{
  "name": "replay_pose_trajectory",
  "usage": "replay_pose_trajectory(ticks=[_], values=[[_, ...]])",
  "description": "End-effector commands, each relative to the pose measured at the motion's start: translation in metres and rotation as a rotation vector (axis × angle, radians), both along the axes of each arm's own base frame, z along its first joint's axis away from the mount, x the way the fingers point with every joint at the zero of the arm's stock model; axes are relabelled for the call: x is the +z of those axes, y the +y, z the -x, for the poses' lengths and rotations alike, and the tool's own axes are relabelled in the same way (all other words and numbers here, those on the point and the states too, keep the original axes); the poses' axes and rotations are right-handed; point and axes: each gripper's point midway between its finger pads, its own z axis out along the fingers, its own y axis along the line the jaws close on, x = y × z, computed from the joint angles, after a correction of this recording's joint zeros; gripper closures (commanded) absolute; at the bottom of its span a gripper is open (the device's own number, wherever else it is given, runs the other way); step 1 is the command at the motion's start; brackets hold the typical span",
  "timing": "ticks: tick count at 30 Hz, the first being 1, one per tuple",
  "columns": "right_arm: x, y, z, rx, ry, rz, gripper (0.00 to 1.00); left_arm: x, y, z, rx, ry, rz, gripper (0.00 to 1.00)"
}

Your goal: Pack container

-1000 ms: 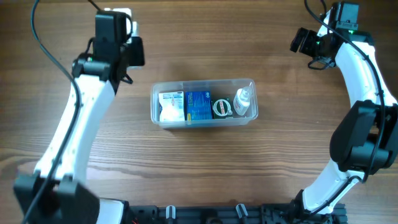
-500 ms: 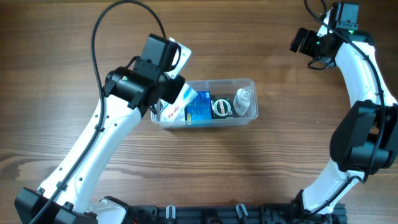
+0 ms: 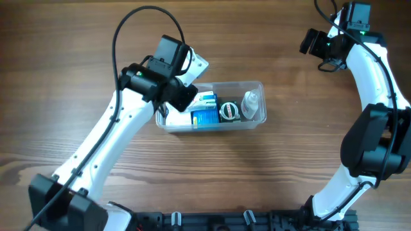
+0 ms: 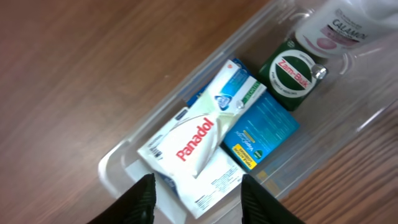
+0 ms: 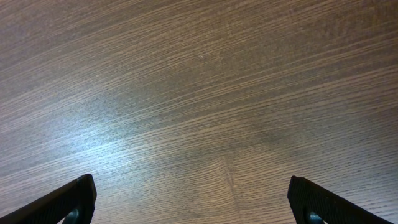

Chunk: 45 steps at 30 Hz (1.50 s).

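The clear plastic container (image 3: pixel 212 127) sits mid-table and also shows in the left wrist view (image 4: pixel 112 168). My left gripper (image 3: pixel 180 96) hangs over its left end. In the left wrist view this gripper (image 4: pixel 196 199) is part open and empty above a white Panadol box (image 4: pixel 193 146). The box is tilted, and its far end lies over a blue box (image 4: pixel 261 134) inside the container. My right gripper (image 3: pixel 311 42) is at the far right, open and empty over bare wood (image 5: pixel 199 199).
The container also holds a green round Zam-Buk tin (image 3: pixel 228 111), a small clear bottle (image 3: pixel 250 104) at its right end and another white box (image 3: pixel 174 119) under the Panadol box. The left arm's cable (image 3: pixel 135 19) loops above the table.
My left arm swung from the far left corner to the container's left end. The Panadol box now reaches over the blue box. The right arm has not moved.
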Motion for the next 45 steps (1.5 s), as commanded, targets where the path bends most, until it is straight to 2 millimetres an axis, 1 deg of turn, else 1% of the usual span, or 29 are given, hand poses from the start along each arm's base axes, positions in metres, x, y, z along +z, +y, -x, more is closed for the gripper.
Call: replay_pose_trajectory(ticks=[1, 2, 4, 5, 6, 7, 8, 9, 10, 11, 12, 14, 15, 16, 17, 19, 20, 21, 22, 23, 24, 25, 28, 31, 33, 36, 40, 42, 45], values=[[0.001, -0.004, -0.004, 0.001, -0.006, 0.015, 0.00, -0.018, -0.012, 0.002, -0.044, 0.070, 0.022, 0.57], [0.001, -0.004, -0.004, 0.001, -0.006, 0.015, 0.00, -0.027, -0.014, 0.002, -0.046, 0.095, 0.020, 0.58], [0.001, -0.004, -0.004, 0.001, -0.006, 0.015, 0.00, -0.035, -0.014, 0.002, -0.039, 0.117, 0.012, 0.66], [0.001, -0.004, -0.004, 0.001, -0.006, 0.015, 0.00, -0.035, -0.014, 0.002, -0.039, 0.120, 0.010, 0.70], [0.001, -0.004, -0.004, 0.001, -0.006, 0.015, 0.00, -0.034, -0.014, 0.002, -0.038, 0.116, 0.011, 0.71], [0.001, -0.004, -0.004, 0.001, -0.006, 0.015, 0.00, -0.025, -0.013, 0.000, -0.022, 0.095, 0.028, 0.73], [0.001, -0.004, -0.004, 0.002, -0.006, 0.016, 0.00, -0.012, -0.013, -0.004, 0.012, 0.065, 0.057, 0.72], [0.001, -0.004, -0.004, 0.001, -0.006, 0.015, 0.00, 0.004, -0.011, -0.008, 0.046, 0.031, 0.088, 0.68], [0.001, -0.004, -0.004, 0.001, -0.006, 0.015, 0.00, 0.025, -0.006, -0.012, 0.090, -0.012, 0.127, 0.64], [0.001, -0.004, -0.004, 0.001, -0.006, 0.015, 0.00, 0.038, 0.000, -0.014, 0.131, -0.038, 0.156, 0.61], [0.001, -0.004, -0.004, 0.001, -0.006, 0.015, 0.00, 0.057, 0.009, -0.014, 0.198, -0.074, 0.204, 0.59], [0.001, -0.004, -0.004, 0.002, -0.006, 0.016, 0.00, 0.085, 0.028, -0.007, 0.320, -0.108, 0.279, 0.36], [0.001, -0.004, -0.004, 0.001, -0.006, 0.015, 0.00, 0.095, 0.036, -0.001, 0.361, -0.118, 0.303, 0.25], [0.001, -0.004, -0.004, 0.001, -0.006, 0.015, 0.00, 0.104, 0.042, 0.005, 0.388, -0.127, 0.321, 0.16], [0.001, -0.004, -0.004, 0.002, -0.006, 0.016, 0.00, 0.114, 0.049, 0.014, 0.420, -0.140, 0.343, 0.00], [0.001, -0.004, -0.004, 0.001, -0.006, 0.015, 0.00, 0.140, 0.065, 0.030, 0.478, -0.197, 0.394, 0.00], [0.001, -0.004, -0.004, 0.001, -0.006, 0.015, 0.00, 0.149, 0.069, 0.036, 0.494, -0.220, 0.417, 0.00], [0.001, -0.004, -0.004, 0.002, -0.006, 0.016, 0.00, 0.171, 0.077, 0.050, 0.518, -0.278, 0.474, 0.00], [0.001, -0.004, -0.004, 0.001, -0.006, 0.015, 0.00, 0.187, 0.081, 0.062, 0.527, -0.323, 0.515, 0.00], [0.001, -0.004, -0.004, 0.002, -0.006, 0.016, 0.00, 0.204, 0.086, 0.079, 0.530, -0.373, 0.560, 0.00], [0.001, -0.004, -0.004, 0.002, -0.006, 0.016, 0.00, 0.217, 0.091, 0.098, 0.522, -0.415, 0.588, 0.00], [0.001, -0.004, -0.004, 0.001, -0.006, 0.015, 0.00, 0.220, 0.094, 0.107, 0.519, -0.428, 0.596, 0.00], [0.001, -0.004, -0.004, 0.002, -0.006, 0.016, 0.00, 0.230, 0.105, 0.150, 0.507, -0.475, 0.626, 0.00], [0.001, -0.004, -0.004, 0.001, -0.006, 0.015, 0.00, 0.238, 0.113, 0.180, 0.493, -0.530, 0.659, 0.00], [0.001, -0.004, -0.004, 0.001, -0.006, 0.015, 0.00, 0.239, 0.117, 0.194, 0.488, -0.549, 0.670, 0.00], [0.001, -0.004, -0.004, 0.001, -0.006, 0.015, 0.00, 0.240, 0.120, 0.205, 0.484, -0.566, 0.681, 0.00], [0.001, -0.004, -0.004, 0.001, -0.006, 0.015, 0.00, 0.241, 0.121, 0.209, 0.482, -0.574, 0.685, 0.00], [0.001, -0.004, -0.004, 0.001, -0.006, 0.015, 0.00, 0.236, 0.122, 0.210, 0.486, -0.558, 0.676, 0.00], [0.001, -0.004, -0.004, 0.001, -0.006, 0.015, 0.00, 0.220, 0.123, 0.220, 0.490, -0.508, 0.651, 0.00]])
